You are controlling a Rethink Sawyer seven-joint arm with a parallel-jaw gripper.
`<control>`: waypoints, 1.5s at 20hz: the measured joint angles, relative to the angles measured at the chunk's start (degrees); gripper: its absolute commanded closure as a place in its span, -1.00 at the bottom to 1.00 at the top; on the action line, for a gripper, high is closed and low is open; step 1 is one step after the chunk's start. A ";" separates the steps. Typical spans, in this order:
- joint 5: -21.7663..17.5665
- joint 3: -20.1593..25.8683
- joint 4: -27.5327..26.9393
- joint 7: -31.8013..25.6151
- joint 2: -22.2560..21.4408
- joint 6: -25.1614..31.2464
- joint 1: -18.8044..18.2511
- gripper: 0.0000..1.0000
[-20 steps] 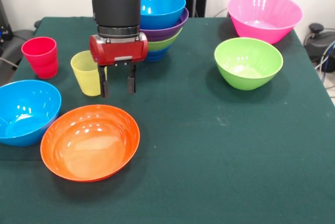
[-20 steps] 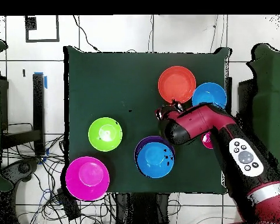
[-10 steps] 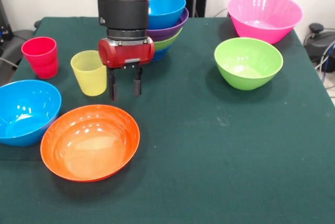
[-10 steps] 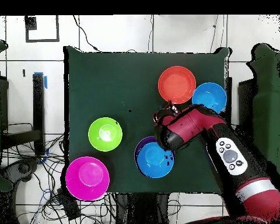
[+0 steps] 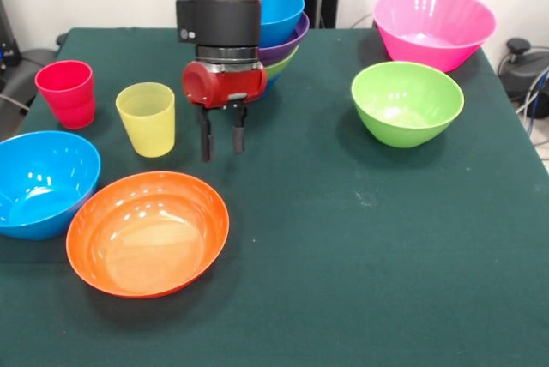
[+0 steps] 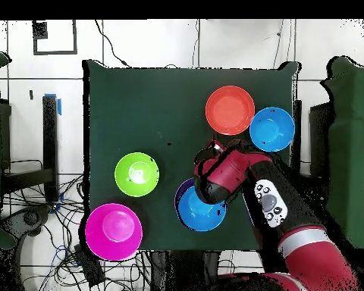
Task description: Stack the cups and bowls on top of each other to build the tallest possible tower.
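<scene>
orange bowl: nearest of the lot, sitting on the green surface, below and a bit left of the tool

loose light blue bowl: just left of the orange bowl, rims about touching

tool: hanging over bare surface, fingers a little apart, nothing between them

yellow cup: upright, just left of the tool, not touching it

red cup: upright, further left of the tool, past the yellow cup

lime green bowl: on its own, well off to the tool's right

tower: right behind the tool, half hidden by the arm; light blue on top, purple under, lime green below that

big pink bowl: farthest back, beyond the lime green bowl
</scene>
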 measured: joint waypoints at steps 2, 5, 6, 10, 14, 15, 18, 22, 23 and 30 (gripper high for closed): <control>0.01 -1.82 -0.05 0.19 -0.01 -1.09 1.47 -1.00; 0.01 -4.90 -0.24 0.25 -0.01 -3.10 3.15 -1.00; 0.05 -5.38 -0.30 0.25 -0.01 -3.43 3.31 -1.00; 1.56 -7.72 -0.68 0.25 0.02 -4.23 3.26 -1.00; 6.32 -8.08 -1.26 0.25 0.04 -4.22 0.80 -1.00; 8.16 -8.08 -1.52 0.25 0.04 -4.21 -0.27 -1.00; 10.66 -8.21 -2.19 0.25 0.05 -4.21 -1.63 -1.00; 13.04 -8.89 -3.28 0.25 0.02 -4.20 -2.29 -1.00; 13.62 -9.05 -3.45 0.25 -0.04 -4.20 -2.29 -1.00; 15.63 -9.60 -3.73 0.25 -0.50 -4.20 -2.19 -1.00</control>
